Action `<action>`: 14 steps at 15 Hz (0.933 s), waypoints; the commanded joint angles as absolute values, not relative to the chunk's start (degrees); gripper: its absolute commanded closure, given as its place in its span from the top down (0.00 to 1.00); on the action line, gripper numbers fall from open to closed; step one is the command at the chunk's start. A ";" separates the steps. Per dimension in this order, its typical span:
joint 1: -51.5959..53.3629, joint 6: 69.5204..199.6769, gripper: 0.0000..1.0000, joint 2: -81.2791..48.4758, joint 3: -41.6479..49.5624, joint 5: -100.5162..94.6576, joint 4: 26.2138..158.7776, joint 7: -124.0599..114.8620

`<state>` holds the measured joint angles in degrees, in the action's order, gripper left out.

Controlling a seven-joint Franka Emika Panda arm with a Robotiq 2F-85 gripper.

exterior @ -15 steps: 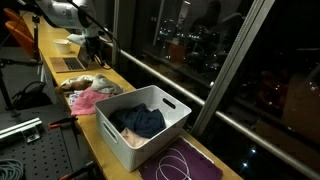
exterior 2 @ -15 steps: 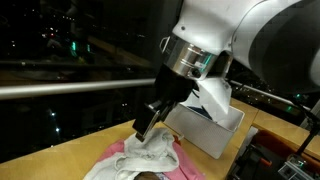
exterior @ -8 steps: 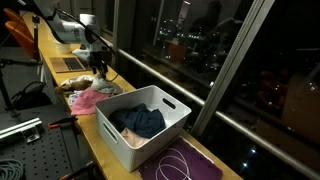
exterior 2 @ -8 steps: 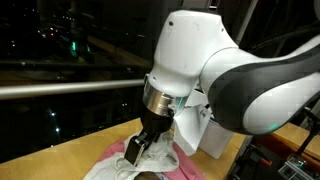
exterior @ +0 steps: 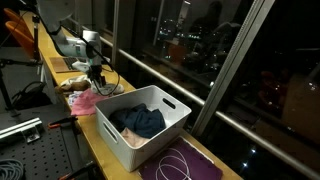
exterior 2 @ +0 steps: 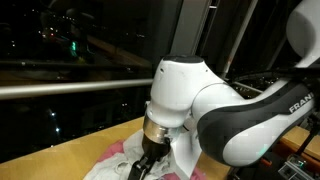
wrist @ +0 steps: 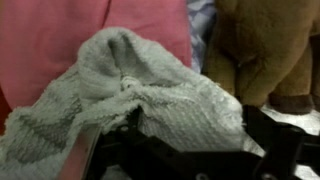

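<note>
Our gripper hangs low over one grey knitted cloth. Its fingers are spread wide and pinch nothing. The cloth lies bunched up, and its long side runs left to right across the wrist view. It rests on one pink cloth, just beside one brown fuzzy toy. In an exterior view, this pile sits on the wooden table, near one white bin.

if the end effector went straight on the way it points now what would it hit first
Most likely the grey knitted cloth, which fills the wrist view right ahead of the open end effector. The pink cloth and brown plush toy lie off to the sides. Depth is hard to judge.
</note>
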<state>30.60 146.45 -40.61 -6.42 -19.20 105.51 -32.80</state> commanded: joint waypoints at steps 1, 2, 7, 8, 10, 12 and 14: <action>31.66 149.47 1.00 -44.29 -4.66 -16.35 105.03 -32.40; 31.65 150.19 1.00 -44.64 -4.39 -15.90 105.31 -32.39; 31.64 153.26 0.59 -45.04 -3.09 -13.58 106.93 -32.50; 31.61 153.45 0.53 -44.64 -2.76 -13.38 107.34 -32.48; 31.45 154.08 0.38 -43.79 -1.93 -13.08 108.33 -32.46; 31.22 154.20 0.23 -42.30 -0.94 -13.06 109.74 -32.49; 31.06 154.19 0.09 -40.60 0.40 -13.52 111.48 -32.64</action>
